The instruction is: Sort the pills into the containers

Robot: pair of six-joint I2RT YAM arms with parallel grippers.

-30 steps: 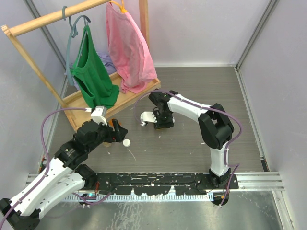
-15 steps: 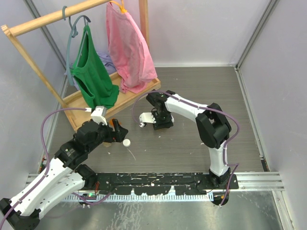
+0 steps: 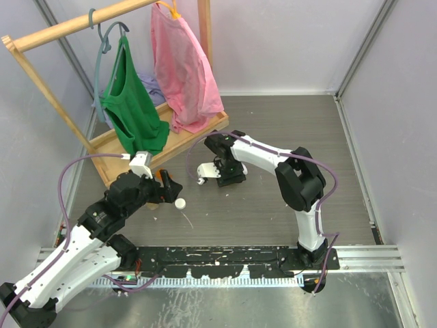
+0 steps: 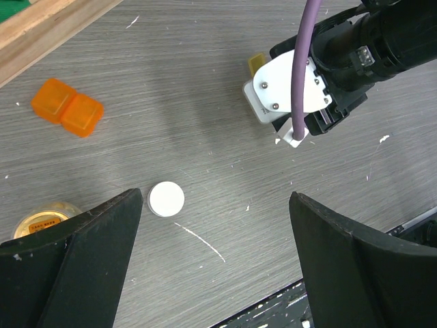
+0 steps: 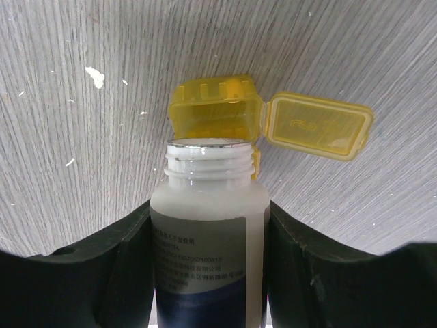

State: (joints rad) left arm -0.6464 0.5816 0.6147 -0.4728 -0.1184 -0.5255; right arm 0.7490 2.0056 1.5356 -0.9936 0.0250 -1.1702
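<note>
My right gripper [image 5: 208, 225] is shut on an uncapped white pill bottle [image 5: 208, 205] with a blue-and-white label. The bottle's mouth sits just over a small translucent yellow pill box [image 5: 215, 109] whose lid [image 5: 317, 126] is flipped open to the right. In the top view the right gripper [image 3: 218, 172] holds the bottle [image 3: 202, 169] tipped to the left at mid-table. No pills show. My left gripper [image 4: 215, 205] is open and empty above the table, next to a white bottle cap [image 4: 166, 198]; in the top view this gripper [image 3: 171, 188] is just left of the cap [image 3: 179, 203].
An orange two-cell pill box [image 4: 67, 109] lies to the left of the cap. A round yellow-lidded jar [image 4: 41, 222] stands by my left finger. A wooden clothes rack [image 3: 109, 147] with hanging garments stands at the back left.
My right gripper has shifted a little to the left with the bottle. The left arm and the cap have not moved.
</note>
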